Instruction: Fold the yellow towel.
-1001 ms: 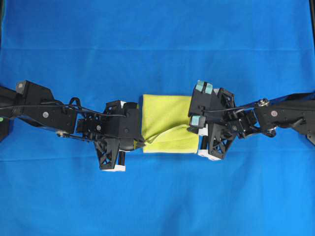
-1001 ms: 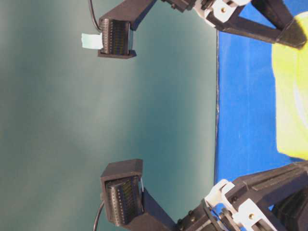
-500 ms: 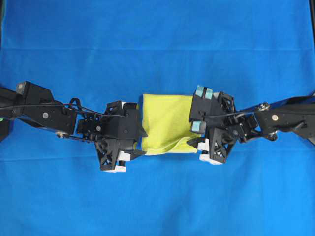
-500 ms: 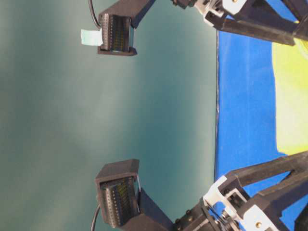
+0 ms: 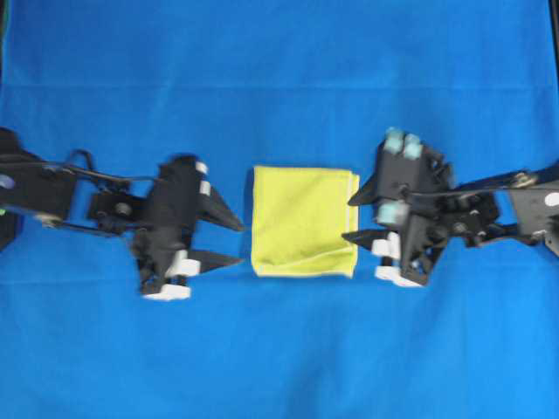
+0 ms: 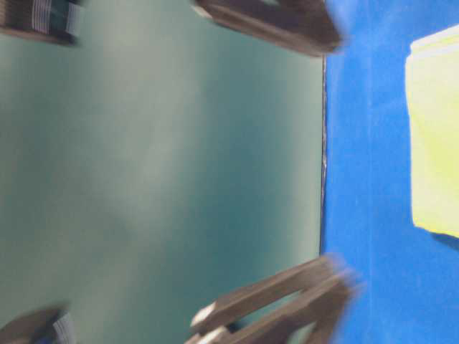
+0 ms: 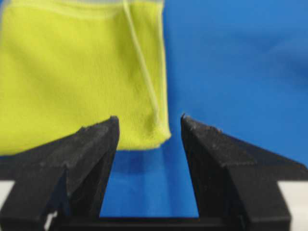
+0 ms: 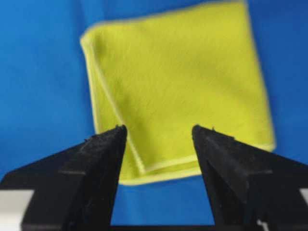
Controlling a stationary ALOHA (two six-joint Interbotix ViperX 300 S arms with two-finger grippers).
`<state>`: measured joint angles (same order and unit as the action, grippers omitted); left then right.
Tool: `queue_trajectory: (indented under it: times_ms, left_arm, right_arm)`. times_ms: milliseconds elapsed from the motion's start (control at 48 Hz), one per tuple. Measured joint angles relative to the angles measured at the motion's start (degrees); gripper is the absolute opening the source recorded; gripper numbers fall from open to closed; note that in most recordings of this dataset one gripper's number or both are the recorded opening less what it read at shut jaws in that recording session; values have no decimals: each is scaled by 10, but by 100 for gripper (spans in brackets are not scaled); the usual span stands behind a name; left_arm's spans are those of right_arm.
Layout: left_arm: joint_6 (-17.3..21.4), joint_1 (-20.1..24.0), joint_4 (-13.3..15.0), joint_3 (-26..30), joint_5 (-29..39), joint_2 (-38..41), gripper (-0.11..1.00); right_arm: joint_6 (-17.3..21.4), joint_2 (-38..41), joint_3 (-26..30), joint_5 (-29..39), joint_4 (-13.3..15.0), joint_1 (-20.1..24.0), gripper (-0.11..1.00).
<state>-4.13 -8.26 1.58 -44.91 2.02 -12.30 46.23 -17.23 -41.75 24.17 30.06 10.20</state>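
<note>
The yellow towel (image 5: 303, 221) lies folded into a flat, near-square stack on the blue covering, with its layered hems showing along the right side. My left gripper (image 5: 241, 244) sits just left of it, open, with nothing between its fingers. In the left wrist view the towel (image 7: 82, 72) lies beyond the left gripper (image 7: 148, 118), only a corner reaching the gap. My right gripper (image 5: 347, 219) is open at the towel's right edge. In the right wrist view the towel (image 8: 178, 86) lies ahead of the right gripper (image 8: 159, 127), apart from it.
The blue table covering (image 5: 279, 78) spreads on all sides of the towel. In the table-level view the towel (image 6: 434, 136) shows at the right, blurred arm parts (image 6: 276, 308) cross the frame, and a grey-green wall (image 6: 158, 172) stands behind the table edge.
Both grippers opened and let go of the towel, then drew back outward, left to the left and right to the right. The raised flap has settled flat.
</note>
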Motion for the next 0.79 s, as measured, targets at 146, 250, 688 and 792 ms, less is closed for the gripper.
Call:
queue_trajectory:
  times_ms: [146, 250, 688, 792]
  left_arm:
    - [3, 0, 0, -39, 1, -95, 51]
    - [15, 0, 0, -69, 0, -163, 51]
    - [60, 33, -1, -220, -7, -426, 51]
    - [60, 49, -1, -265, -10, -481, 51]
  right_arm:
    - [0, -66, -3, 5, 47, -1, 60]
    - [1, -115, -17, 5, 73, -3, 60]
    - [4, -336, -149, -11, 131, -35, 60]
    - [4, -389, -207, -51, 132, -59, 60]
